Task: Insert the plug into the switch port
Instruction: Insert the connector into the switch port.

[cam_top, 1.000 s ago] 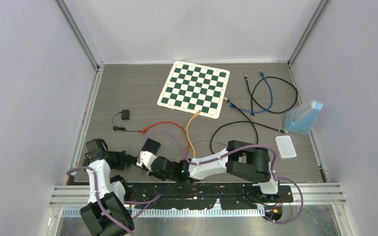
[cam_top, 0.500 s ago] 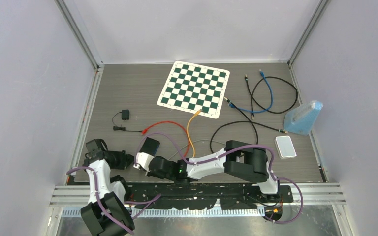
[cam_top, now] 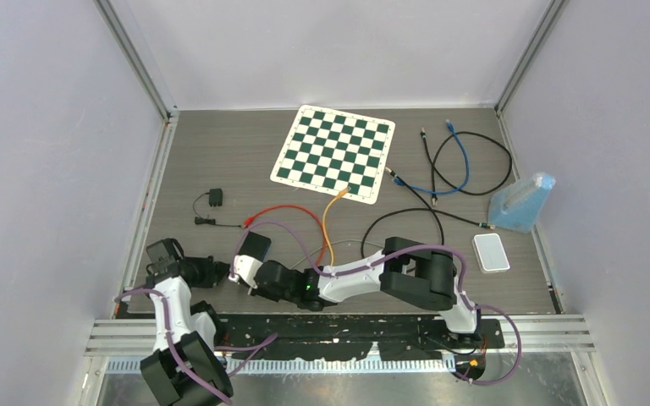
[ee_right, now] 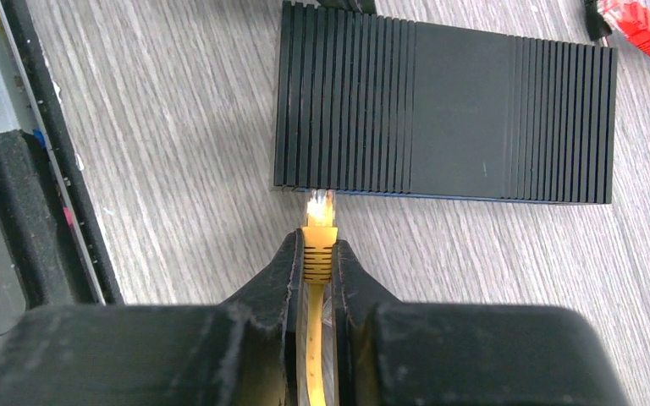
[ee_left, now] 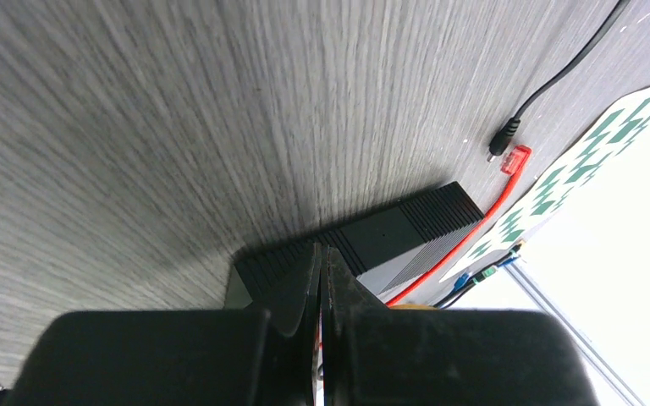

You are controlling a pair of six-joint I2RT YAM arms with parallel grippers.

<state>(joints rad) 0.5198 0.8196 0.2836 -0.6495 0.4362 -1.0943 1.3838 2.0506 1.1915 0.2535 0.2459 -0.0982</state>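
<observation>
I saw the plug [ee_right: 319,218] pinched at its yellow boot between the right claw's [ee_right: 315,264] nearly closed fingers, its clear tip right up against the near long edge of the switch [ee_right: 444,123]. I couldn't tell whether it had gone into a port. The switch, a ribbed black box, lay flat at the near left of the table [cam_top: 220,161], whose top was grey wood-grain laminate. The left claw [ee_left: 322,283] was fully closed on nothing, its tips low over the boards and pointing at one end of the switch. The yellow cable [cam_top: 328,222] ran from the plug up the table to the edge of a green-and-white chessboard [cam_top: 334,152] lying at the far middle. A red cable [cam_top: 283,213] curved just beyond the switch, its red plug beside a black jack. Black and blue cables [cam_top: 461,165] looped at the far right. Plain pale lavender walls [cam_top: 51,127] closed in three sides, with metal posts [cam_top: 140,63] running up the two far corners.
</observation>
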